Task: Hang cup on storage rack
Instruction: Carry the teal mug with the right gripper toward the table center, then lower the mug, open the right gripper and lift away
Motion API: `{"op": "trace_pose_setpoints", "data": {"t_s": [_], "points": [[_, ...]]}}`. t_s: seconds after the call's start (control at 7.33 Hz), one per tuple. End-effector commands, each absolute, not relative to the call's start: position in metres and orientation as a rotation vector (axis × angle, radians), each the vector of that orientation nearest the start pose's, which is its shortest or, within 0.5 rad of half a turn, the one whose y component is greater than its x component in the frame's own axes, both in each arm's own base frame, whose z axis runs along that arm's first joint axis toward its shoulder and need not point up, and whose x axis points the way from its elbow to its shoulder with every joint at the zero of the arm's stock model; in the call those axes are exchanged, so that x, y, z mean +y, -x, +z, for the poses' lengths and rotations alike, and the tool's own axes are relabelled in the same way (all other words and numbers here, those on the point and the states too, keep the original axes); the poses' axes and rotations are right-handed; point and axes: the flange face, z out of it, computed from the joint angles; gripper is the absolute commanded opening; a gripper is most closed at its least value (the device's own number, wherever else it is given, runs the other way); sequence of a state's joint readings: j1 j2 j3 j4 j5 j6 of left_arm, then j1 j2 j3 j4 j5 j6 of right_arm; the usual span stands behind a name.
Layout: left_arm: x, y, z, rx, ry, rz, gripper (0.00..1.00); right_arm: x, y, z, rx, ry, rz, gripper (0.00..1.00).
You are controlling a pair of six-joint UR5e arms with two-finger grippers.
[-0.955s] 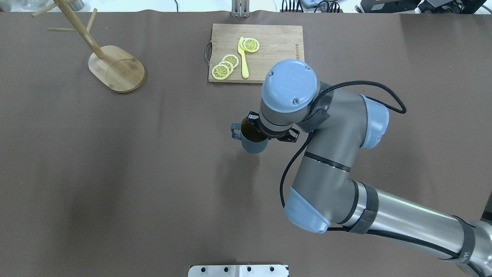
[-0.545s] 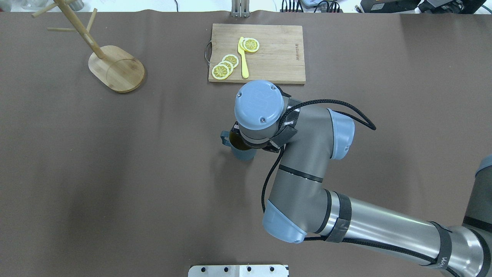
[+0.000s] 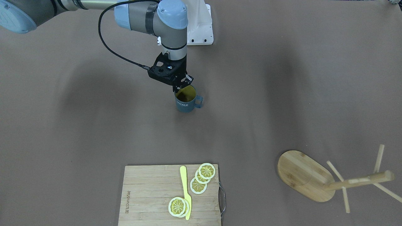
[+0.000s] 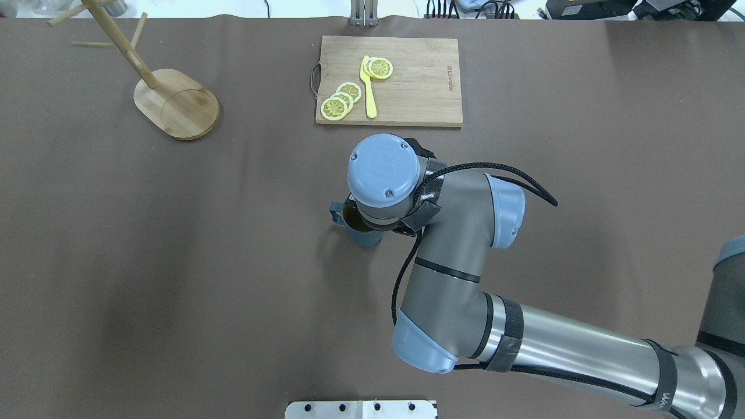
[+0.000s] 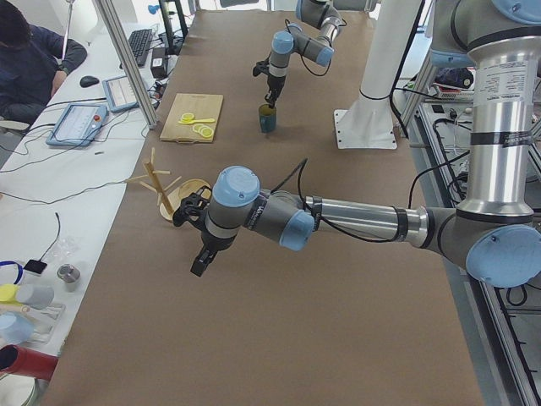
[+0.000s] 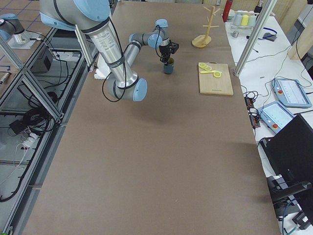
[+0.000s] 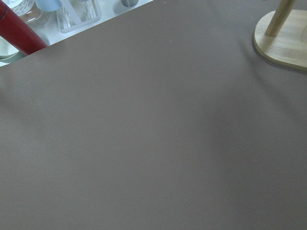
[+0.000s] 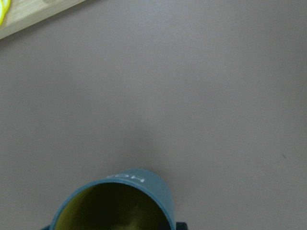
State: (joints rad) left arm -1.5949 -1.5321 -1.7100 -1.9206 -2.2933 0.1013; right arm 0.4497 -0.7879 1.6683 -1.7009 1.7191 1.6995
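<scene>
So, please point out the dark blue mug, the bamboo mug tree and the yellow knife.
dark blue mug (image 3: 185, 108), front-facing view, outer wall.
bamboo mug tree (image 4: 180, 107), overhead view, oval base.
yellow knife (image 4: 368, 87), overhead view, middle.

Brown-covered table (image 4: 174, 262). Rack (image 4: 177, 105) stands at the far-left corner and board (image 4: 419, 87) lies at the far edge near centre, well apart. Cup (image 4: 362, 235) upright near the middle; whether it touches the table is unclear.
</scene>
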Motion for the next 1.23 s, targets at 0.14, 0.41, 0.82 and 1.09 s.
{"op": "trace_pose_setpoints", "data": {"t_s": [0.14, 0.41, 0.82, 1.09], "points": [[-0.495, 0.079, 0.572, 0.683, -0.474, 0.237, 0.99, -0.406, 0.555, 0.149, -0.81, -0.052, 0.452, 1.0], [-0.497, 0.073, 0.567, 0.682, -0.5, 0.261, 0.99, -0.43, 0.518, 0.14, -0.839, -0.101, 0.43, 1.0], [-0.502, 0.018, 0.545, 0.729, -0.613, 0.42, 0.99, -0.483, 0.437, 0.188, -0.803, -0.138, 0.344, 1.0], [-0.499, -0.048, 0.516, 0.816, -0.68, 0.462, 0.99, -0.512, 0.393, 0.234, -0.766, -0.155, 0.273, 1.0]]}}
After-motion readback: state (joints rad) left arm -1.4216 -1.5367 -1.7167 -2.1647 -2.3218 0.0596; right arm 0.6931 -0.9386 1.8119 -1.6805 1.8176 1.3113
